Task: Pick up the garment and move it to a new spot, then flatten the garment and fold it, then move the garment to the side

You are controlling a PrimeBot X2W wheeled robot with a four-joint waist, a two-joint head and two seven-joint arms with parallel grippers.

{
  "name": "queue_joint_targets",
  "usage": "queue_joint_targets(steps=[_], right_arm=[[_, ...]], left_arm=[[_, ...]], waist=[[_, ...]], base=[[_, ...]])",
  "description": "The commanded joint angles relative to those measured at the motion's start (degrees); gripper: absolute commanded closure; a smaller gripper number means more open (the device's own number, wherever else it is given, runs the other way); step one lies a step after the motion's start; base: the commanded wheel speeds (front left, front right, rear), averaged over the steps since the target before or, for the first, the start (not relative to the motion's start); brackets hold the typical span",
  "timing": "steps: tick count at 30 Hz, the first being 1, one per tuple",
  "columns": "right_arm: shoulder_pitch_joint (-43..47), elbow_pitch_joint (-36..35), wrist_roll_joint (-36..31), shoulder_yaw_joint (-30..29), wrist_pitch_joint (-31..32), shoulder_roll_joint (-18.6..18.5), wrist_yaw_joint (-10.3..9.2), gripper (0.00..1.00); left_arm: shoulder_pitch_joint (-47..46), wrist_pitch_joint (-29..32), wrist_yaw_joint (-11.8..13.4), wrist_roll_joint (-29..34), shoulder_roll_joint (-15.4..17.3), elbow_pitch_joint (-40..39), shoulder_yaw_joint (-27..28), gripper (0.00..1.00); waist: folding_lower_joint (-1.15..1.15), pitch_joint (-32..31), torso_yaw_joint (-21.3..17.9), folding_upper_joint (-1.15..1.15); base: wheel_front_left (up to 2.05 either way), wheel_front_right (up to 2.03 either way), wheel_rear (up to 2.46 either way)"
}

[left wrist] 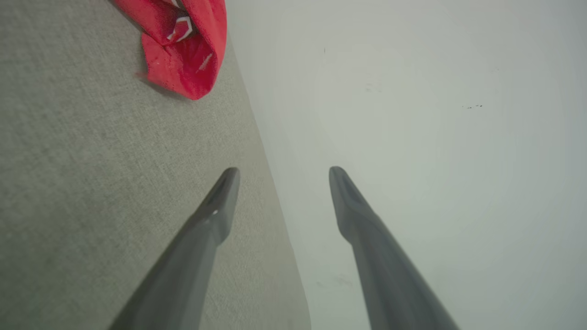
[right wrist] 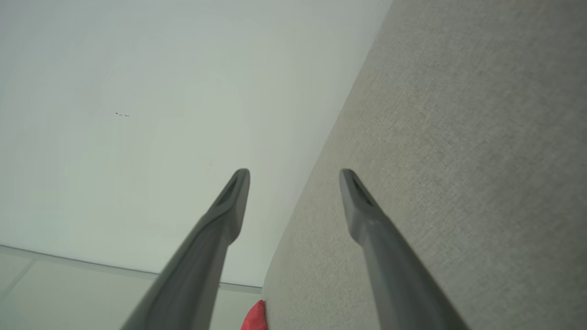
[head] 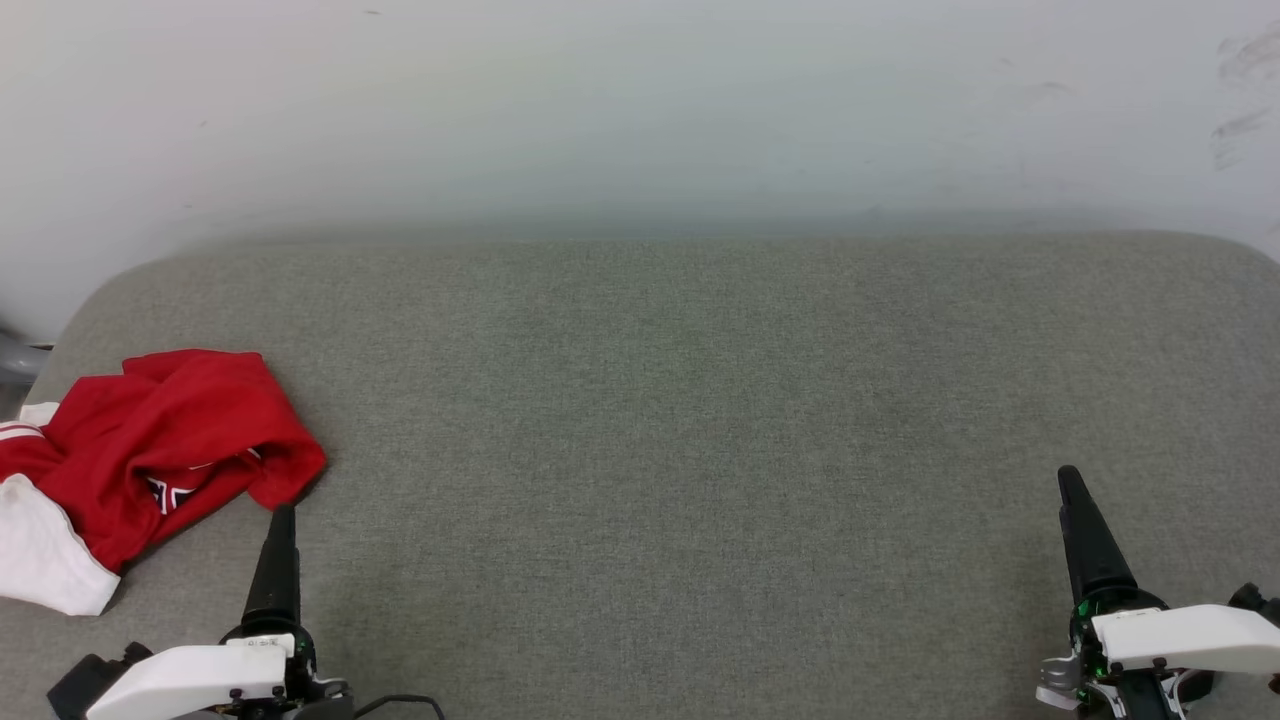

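The garment (head: pixel 150 450), a red T-shirt with white sleeves, lies crumpled in a heap at the far left of the grey cushioned surface (head: pixel 680 420); part of a print shows in a fold. My left gripper (head: pixel 283 515) stands at the lower left, its tip just below the garment's near right corner, apart from the cloth. In the left wrist view its fingers (left wrist: pixel 220 206) are spread and empty, with the red garment (left wrist: pixel 183 50) ahead at the top left. At the lower right my right gripper (head: pixel 1070 480) is far from the garment; its fingers (right wrist: pixel 229 206) are open and empty.
A pale wall (head: pixel 640 110) rises behind the surface's far edge. A sliver of red cloth (right wrist: pixel 254 318) shows at the bottom of the right wrist view. A light upright panel appears there beyond the surface's end.
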Motion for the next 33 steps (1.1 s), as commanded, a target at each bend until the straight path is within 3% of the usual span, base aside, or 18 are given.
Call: queue_joint_targets(steps=[1, 13, 18, 33], right_arm=[[-1.0, -1.6, -3.7, -0.2, -0.7, 0.0, 0.00, 0.00], [-1.2, -5.8, -21.9, 0.8, -3.0, 0.0, 0.00, 0.00], [-1.1, -8.5, -29.9, 1.9, -3.9, 0.0, 0.00, 0.00], [-0.4, -11.8, -47.3, 4.0, -6.5, 0.1, 0.00, 0.00]], left_arm=[[-0.7, -0.7, -0.1, 2.3, 0.1, -1.7, 0.8, 0.00], [0.4, -3.0, -0.1, 14.5, 0.1, -8.4, 0.7, 0.00], [1.0, -4.0, 0.3, 22.4, 0.2, -12.1, -1.2, 0.00], [2.6, -6.5, 6.1, 44.5, 0.2, -19.7, -8.6, 0.00]], waist=[[0.00, 0.1, 0.0, 0.00], [0.00, 0.4, 0.0, 0.00], [0.00, 0.5, 0.0, 0.00], [0.00, 0.7, -0.2, 0.00]], base=[[0.00, 0.00, 0.00], [0.00, 0.00, 0.00], [0.00, 0.00, 0.00], [0.00, 0.00, 0.00]])
